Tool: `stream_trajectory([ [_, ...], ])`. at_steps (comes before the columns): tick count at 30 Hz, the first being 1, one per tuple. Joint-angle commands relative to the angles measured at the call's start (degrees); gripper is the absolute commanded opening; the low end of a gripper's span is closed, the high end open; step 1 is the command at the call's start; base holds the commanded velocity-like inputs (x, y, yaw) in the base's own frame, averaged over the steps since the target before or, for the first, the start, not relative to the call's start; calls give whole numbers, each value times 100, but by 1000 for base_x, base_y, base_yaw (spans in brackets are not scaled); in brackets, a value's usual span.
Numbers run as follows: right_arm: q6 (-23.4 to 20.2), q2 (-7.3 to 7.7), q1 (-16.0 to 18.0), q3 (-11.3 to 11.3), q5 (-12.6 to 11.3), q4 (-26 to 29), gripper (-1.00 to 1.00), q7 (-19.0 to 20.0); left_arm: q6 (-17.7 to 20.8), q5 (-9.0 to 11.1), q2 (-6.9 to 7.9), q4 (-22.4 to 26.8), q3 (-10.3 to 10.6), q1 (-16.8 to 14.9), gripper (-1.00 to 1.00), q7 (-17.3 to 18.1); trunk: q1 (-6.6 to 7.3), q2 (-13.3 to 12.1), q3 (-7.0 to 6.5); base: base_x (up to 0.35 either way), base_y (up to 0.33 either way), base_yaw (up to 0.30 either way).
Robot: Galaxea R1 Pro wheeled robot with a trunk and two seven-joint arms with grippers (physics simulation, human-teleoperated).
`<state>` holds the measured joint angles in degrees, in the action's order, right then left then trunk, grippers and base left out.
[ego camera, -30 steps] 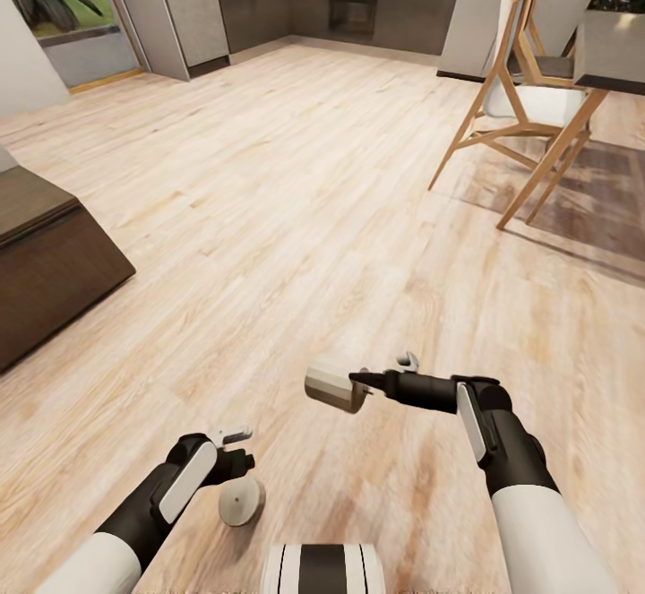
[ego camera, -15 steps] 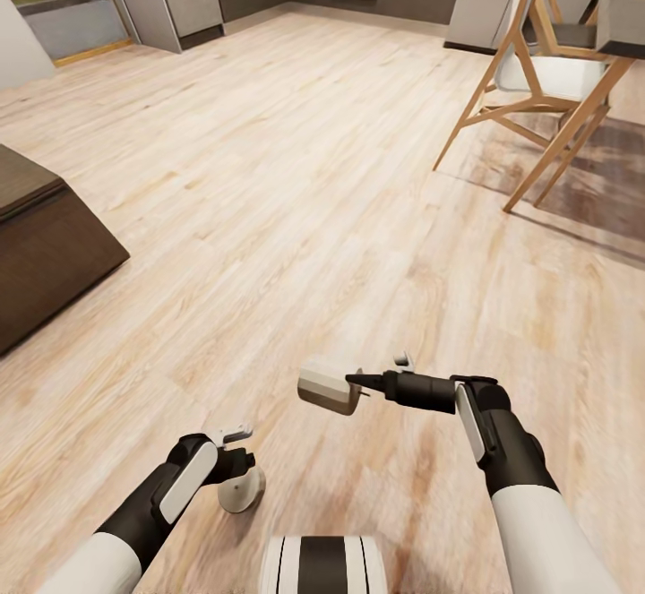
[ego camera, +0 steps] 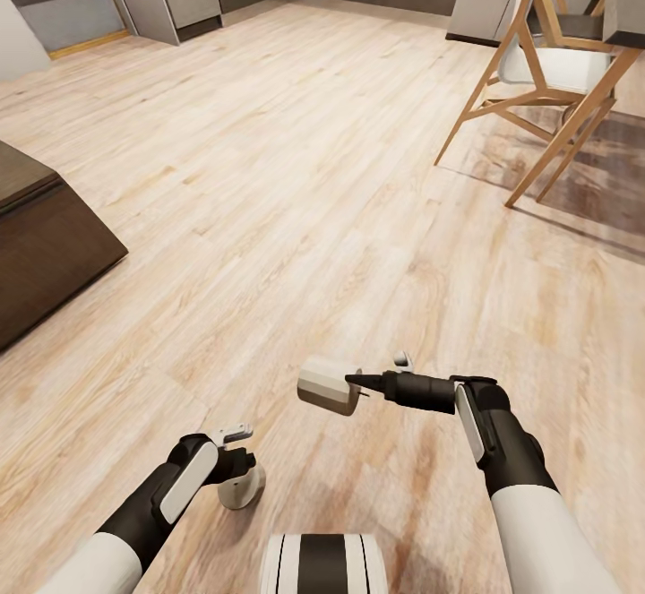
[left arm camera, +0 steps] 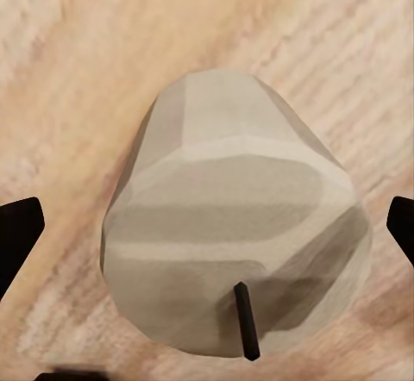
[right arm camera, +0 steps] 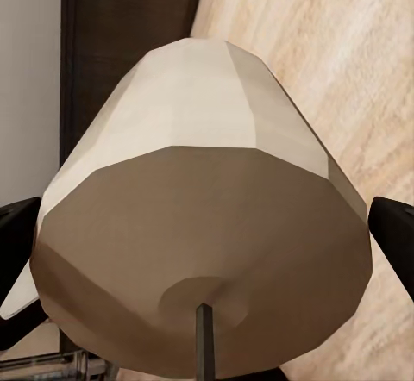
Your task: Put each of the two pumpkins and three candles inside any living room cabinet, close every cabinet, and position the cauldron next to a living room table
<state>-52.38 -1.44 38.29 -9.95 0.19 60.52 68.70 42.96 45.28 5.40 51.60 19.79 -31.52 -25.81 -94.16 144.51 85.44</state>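
Two candles are in view, one in the right gripper, carried above the wooden floor (ego camera: 296,173), the other on the floor under the left gripper. The right gripper (ego camera: 354,385) has its jaws clamped on a squat cream candle (ego camera: 328,385), which sticks out from the fingertips toward the robot's left; in the right wrist view that candle (right arm camera: 203,234) sits squarely between the dark fingers, wick end facing the camera. The left gripper (ego camera: 240,477) has its jaws open over the second candle (ego camera: 242,486), which rests on the floor beside the robot's base; in the left wrist view it (left arm camera: 233,234) lies between the fingers. One dark-brown cabinet (ego camera: 45,236) stands at the left, well apart from both. Two wooden chairs (ego camera: 546,65) stand at far right.
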Motion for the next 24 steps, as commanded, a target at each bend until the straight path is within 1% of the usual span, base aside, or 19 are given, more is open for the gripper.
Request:
stream_trajectory([
  [1, -53, -6, 3, -16, -1, 1, -100, 16, 2, 60, 6, 8, 22, -3, 100, -56, 1, 2, 4, 0, 0, 0],
  [8, -53, -6, 3, -16, -1, -7, -100, 12, 2, 73, -16, 6, 16, -3, 100, -56, 1, 2, 4, 0, 0, 0],
  [12, -53, -6, 3, -16, -1, -12, -100, 12, 2, 70, -82, 0, 24, -3, 100, -56, -9, 7, 92, 0, 0, 0],
  [24, -53, -6, 3, -16, 0, -15, -100, 4, 2, 69, -101, -1, 25, -3, 100, -56, -9, 7, 92, 0, 0, 0],
])
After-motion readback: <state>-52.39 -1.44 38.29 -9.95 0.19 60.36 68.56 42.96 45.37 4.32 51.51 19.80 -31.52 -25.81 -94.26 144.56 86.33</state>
